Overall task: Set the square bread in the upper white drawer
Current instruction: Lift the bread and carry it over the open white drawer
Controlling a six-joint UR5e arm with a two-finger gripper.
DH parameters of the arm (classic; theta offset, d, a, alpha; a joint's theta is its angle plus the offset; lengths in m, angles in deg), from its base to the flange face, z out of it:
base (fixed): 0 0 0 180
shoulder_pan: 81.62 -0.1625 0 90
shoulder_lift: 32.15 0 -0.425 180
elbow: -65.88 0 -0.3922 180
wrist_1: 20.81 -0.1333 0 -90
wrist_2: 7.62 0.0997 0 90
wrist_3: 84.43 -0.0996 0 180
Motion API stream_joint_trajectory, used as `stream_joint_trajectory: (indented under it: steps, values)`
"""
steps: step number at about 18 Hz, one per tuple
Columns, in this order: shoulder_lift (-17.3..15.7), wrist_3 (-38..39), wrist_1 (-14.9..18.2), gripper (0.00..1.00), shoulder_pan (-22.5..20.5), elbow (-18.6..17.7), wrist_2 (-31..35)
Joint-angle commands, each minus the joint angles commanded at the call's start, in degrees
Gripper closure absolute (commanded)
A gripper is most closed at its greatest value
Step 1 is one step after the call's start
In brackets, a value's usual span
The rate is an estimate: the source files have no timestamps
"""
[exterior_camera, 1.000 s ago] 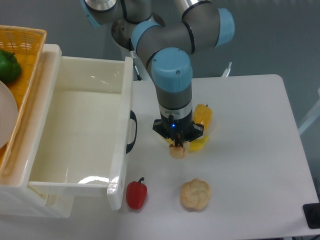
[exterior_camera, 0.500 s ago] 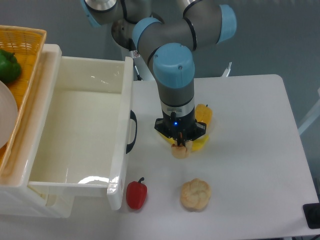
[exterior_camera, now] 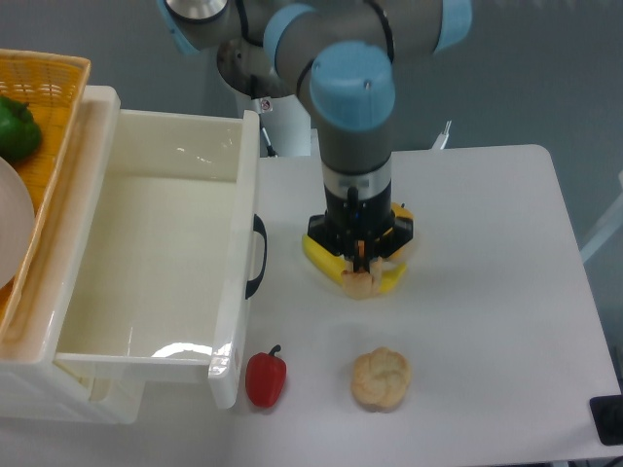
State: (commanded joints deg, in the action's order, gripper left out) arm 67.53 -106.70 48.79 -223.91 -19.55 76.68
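square bread held at the jaws, right of the open drawer

lowest in the frame we see a red pepper [exterior_camera: 266,378] and a round bun [exterior_camera: 381,378] on the white tabletop [exterior_camera: 487,292]. just above them, near the centre, the gripper [exterior_camera: 358,276] points down with its jaws clenched on the square bread [exterior_camera: 357,283], over a yellow banana [exterior_camera: 331,265]. to the left, the upper white drawer [exterior_camera: 146,263] stands pulled open. at the upper left a woven basket [exterior_camera: 49,88] holds a green pepper [exterior_camera: 18,128].
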Motion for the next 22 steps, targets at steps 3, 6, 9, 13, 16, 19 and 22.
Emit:
stream_joint_trajectory:
  steps: [3, 6, 9, 13, 16, 19, 22]
  values:
    - [-2.81, 1.96, 0.45, 1.00, -0.88, 0.00, -2.21]
    - [-4.66, 3.89, 1.15, 1.00, -0.88, -0.09, -4.40]
    - [-6.94, 8.98, 1.33, 1.00, -0.62, -0.18, -8.53]
    - [-9.41, 11.01, 1.33, 1.00, -0.09, -0.17, -12.14]
    - [-9.59, 11.02, 1.33, 0.98, 2.98, -0.70, -13.64]
    - [-9.06, 11.10, 1.33, 0.91, 5.18, -0.97, -13.73]
    - [-8.36, 11.10, 1.24, 0.86, 7.37, -1.05, -13.64]
